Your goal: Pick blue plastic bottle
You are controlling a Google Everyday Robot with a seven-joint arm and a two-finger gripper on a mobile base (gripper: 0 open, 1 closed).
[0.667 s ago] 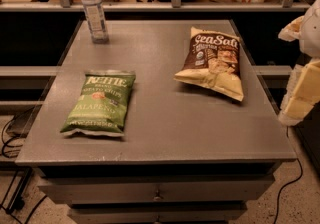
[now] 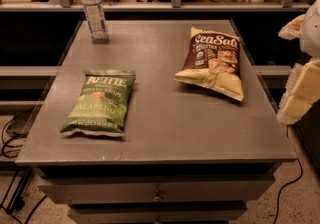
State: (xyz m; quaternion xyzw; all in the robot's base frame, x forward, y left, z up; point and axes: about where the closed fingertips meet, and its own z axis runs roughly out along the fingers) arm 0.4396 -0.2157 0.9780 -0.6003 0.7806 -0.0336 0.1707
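Observation:
The blue plastic bottle (image 2: 94, 12) is slim and clear with a white cap and a pale label. It stands upright at the far left corner of the grey table (image 2: 165, 118). My gripper (image 2: 298, 60) hangs at the right edge of the view, beside the table's right side and far from the bottle. Its pale fingers (image 2: 301, 93) stand apart and hold nothing.
A green Kettle chip bag (image 2: 100, 102) lies at the front left of the table. A brown Sea Salt chip bag (image 2: 214, 61) lies at the right. A railing and shelf (image 2: 175, 5) run behind the table. Drawers (image 2: 157, 195) sit under the tabletop, and cables lie on the floor.

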